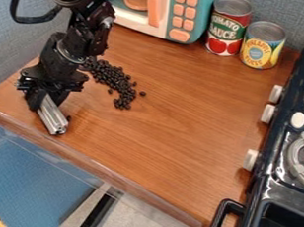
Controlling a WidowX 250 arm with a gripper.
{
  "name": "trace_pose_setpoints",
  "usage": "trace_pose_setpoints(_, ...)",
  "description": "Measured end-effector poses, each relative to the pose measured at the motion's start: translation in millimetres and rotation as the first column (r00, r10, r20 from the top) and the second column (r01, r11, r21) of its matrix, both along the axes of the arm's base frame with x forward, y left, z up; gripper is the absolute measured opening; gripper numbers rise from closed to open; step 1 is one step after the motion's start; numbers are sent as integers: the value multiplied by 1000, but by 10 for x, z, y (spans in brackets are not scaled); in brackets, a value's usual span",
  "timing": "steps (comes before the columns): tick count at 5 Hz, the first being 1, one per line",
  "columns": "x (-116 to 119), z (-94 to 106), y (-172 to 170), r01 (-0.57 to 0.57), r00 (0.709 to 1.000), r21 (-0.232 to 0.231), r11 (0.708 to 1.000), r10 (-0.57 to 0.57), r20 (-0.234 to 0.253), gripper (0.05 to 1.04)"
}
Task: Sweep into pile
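At the left of the counter, near its front-left edge, the black gripper [45, 97] hangs low, shut on a silver metal bar [53, 116]. The bar slants down to the right from the fingers, its far end close to the wood. Right of the gripper lies a loose band of dark beans [117, 81], running from behind the arm down to the right. One bean [142, 93] sits apart at the band's right side. A small dark piece shows beside the bar. The arm hides part of the band's upper left end.
A teal toy microwave [182, 14] stands at the back, with a tomato sauce can [228, 27] and a pineapple can [261, 46] to its right. The black toy stove [261, 193] lines the right side. The wooden counter's front edge [110, 172] drops off toward the floor.
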State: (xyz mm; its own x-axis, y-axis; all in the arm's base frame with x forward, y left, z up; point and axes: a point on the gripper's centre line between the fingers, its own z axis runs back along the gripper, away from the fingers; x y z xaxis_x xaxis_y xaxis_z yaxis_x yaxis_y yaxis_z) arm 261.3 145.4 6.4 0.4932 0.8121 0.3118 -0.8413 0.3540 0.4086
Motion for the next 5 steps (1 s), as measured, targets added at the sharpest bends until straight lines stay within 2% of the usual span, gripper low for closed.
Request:
trace_pose_setpoints(1, 37, -20, 6, 12, 1000, 10, 1000, -12, -4, 390)
trace_pose_setpoints(2, 115, -16, 1, -9, 1000, -3, 1000, 9, 21, 390)
trace_pose_setpoints(3, 317, -2, -51, -78, 996, -94, 992, 82, 39, 390)
trace_pose_setpoints(4, 461, 0, -91, -138, 989, -149, 979, 144, 27, 389)
trace_pose_setpoints(5, 560, 3, -85, -165, 984, -159, 973, 174, 42, 389)
